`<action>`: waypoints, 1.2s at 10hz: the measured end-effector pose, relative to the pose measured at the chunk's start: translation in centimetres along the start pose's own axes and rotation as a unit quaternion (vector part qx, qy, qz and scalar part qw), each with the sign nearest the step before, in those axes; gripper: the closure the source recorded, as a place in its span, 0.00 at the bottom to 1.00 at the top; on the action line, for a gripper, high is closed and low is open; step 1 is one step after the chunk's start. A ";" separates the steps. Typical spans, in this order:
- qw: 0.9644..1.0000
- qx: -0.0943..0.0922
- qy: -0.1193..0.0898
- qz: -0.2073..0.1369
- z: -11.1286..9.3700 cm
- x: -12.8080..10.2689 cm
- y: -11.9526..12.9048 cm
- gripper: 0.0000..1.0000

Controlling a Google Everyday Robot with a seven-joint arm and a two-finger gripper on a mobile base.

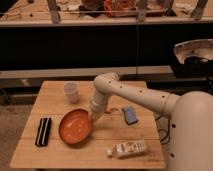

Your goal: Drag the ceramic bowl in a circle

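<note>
Light wooden slatted desk (30,152), shot from above and in front.

Far left: flat black rectangular object (43,131), looks like two dark bars side by side, lying lengthwise near the desk's left edge. Can't tell what it is.

Next: the wide shallow orange-red glossy ceramic bowl (76,126) with a darker rim. It is tilted, left of centre and towards the front, just beside the black object but not touching it.

Behind the bowl, well apart from it: small white cup (72,92), upright, near the back edge.

Pincer (95,115) is down at the bowl's right rim, pointing at the desk and touching or nearly touching the rim. It is shut; can't tell whether it grips the rim.

White jointed arm (132,95) runs from the pincer up and right to the white robot body (192,130) at the right edge of the view.

Right of the pincer: small blue flat object (130,115) on the desk, apart from the bowl.

Front right: white bottle-like pack (127,148) lying on its side near the front edge.
</note>
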 end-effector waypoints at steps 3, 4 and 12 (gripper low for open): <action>1.000 0.009 0.000 -0.012 0.0 1.8 -1.3 1.00; 1.000 0.014 0.001 -0.006 -0.2 2.5 -0.6 1.00; 0.998 0.021 0.003 0.052 -0.9 -2.5 6.5 1.00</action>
